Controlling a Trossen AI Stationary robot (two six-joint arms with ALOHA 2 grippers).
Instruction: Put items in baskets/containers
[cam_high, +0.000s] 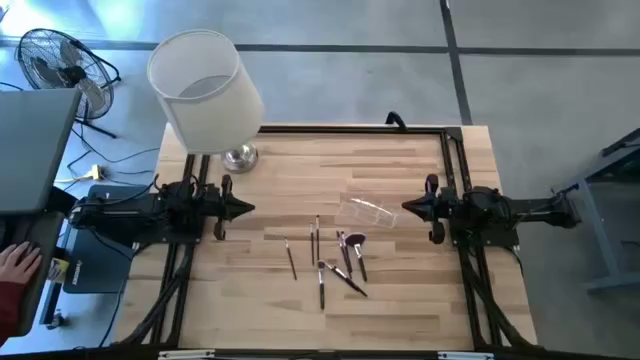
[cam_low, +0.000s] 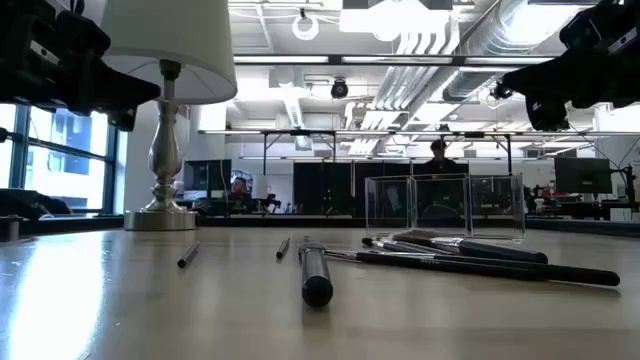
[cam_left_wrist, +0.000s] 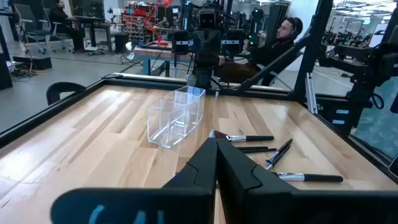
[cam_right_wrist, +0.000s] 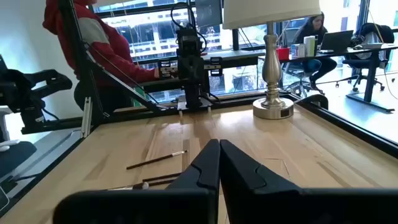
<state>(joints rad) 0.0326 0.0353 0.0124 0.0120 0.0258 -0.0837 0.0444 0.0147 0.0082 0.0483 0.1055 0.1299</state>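
Several slim dark-handled makeup brushes (cam_high: 335, 262) lie flat on the wooden table near its middle and front; one has a fluffy pinkish head (cam_high: 357, 241). A small clear plastic box (cam_high: 366, 210) stands on the table just beyond them, also in the left wrist view (cam_left_wrist: 177, 116). My left gripper (cam_high: 250, 208) hovers shut at the table's left side, pointing level toward the middle. My right gripper (cam_high: 405, 207) hovers shut at the right side, pointing level at the box. Neither touches anything.
A lamp with a big white shade (cam_high: 203, 88) and a metal base (cam_high: 240, 157) stands at the far left corner. A black frame rail (cam_high: 350, 129) runs along the table's far edge. A person's hand (cam_high: 15, 265) shows left of the table.
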